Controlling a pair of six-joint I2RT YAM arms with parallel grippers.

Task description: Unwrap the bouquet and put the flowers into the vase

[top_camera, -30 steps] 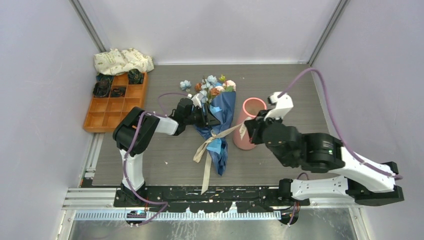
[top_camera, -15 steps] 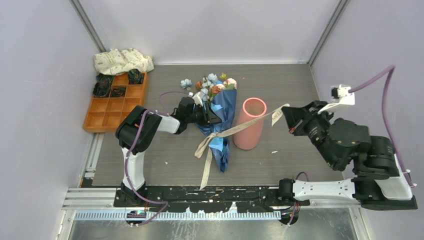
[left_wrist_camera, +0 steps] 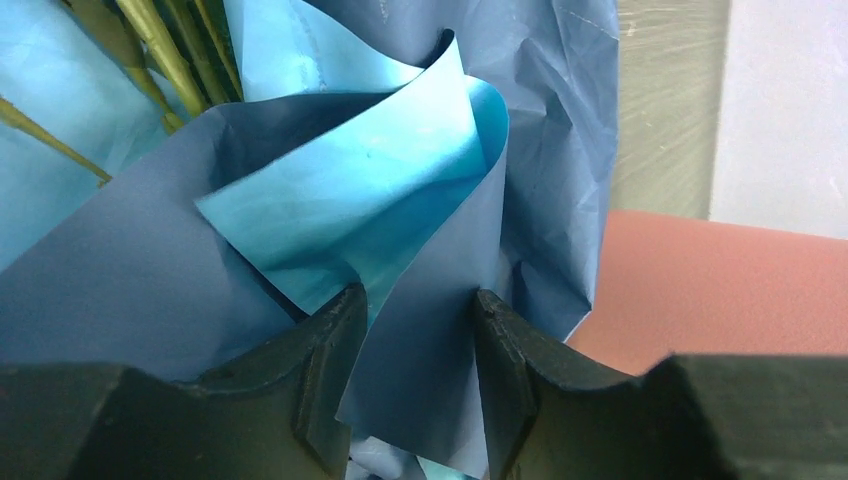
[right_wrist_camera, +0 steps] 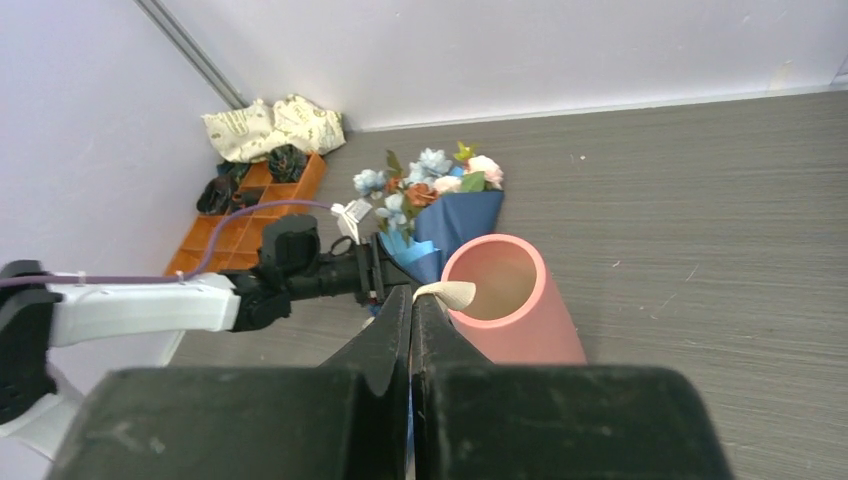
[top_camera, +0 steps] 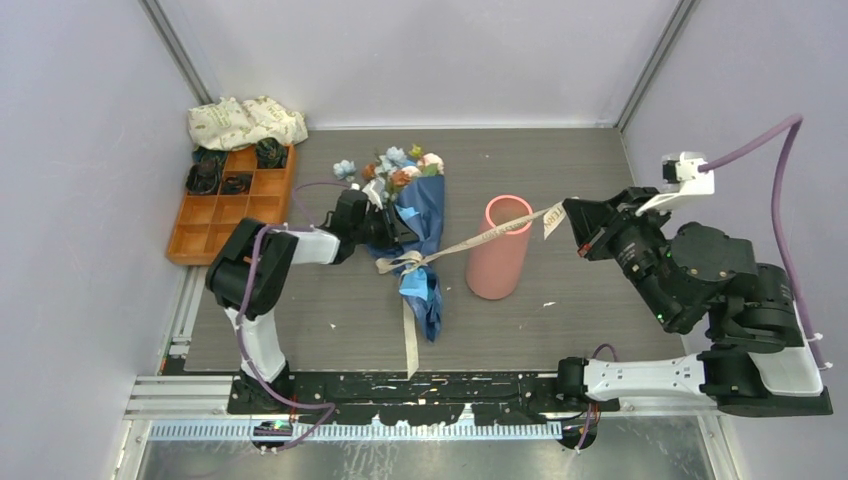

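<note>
Count: 1 bouquet (top_camera: 412, 235), 1 vase (top_camera: 497, 255), 1 orange compartment tray (top_camera: 190, 243), 1 cream patterned cloth (top_camera: 245, 122), 2 grippers.

The bouquet lay flat on the table (top_camera: 600, 165), a bit left of centre. Its flowers (top_camera: 393, 168) pointed at the far edge and the wrap tip at the near edge.

The left gripper (left_wrist_camera: 415, 310) was at the bouquet's left side, near the top of the wrap. Its jaws were part-closed on a fold of the dark blue paper, with the light blue liner curling just above the fingertips. Green stems showed inside the wrap in the left wrist view. All flowers sat in the wrap.

The right gripper (right_wrist_camera: 412, 300) was to the right of the vase, toward the right edge and well apart from the bouquet. Its fingers were together, pinching the free end of the beige ribbon (top_camera: 480, 238). The ribbon ran taut from the knot on the bouquet, across the vase mouth, to those fingers. A second ribbon tail trailed from the knot toward the near edge.

The vase stood upright at about table centre, just right of the bouquet and not touching it. The ribbon crossed over its rim.

The tray sat at the left edge, toward the far-left corner. Its far compartments held several dark items (top_camera: 204, 178), too small to count exactly. The cloth was bunched in the far-left corner against the tray's far end.
</note>
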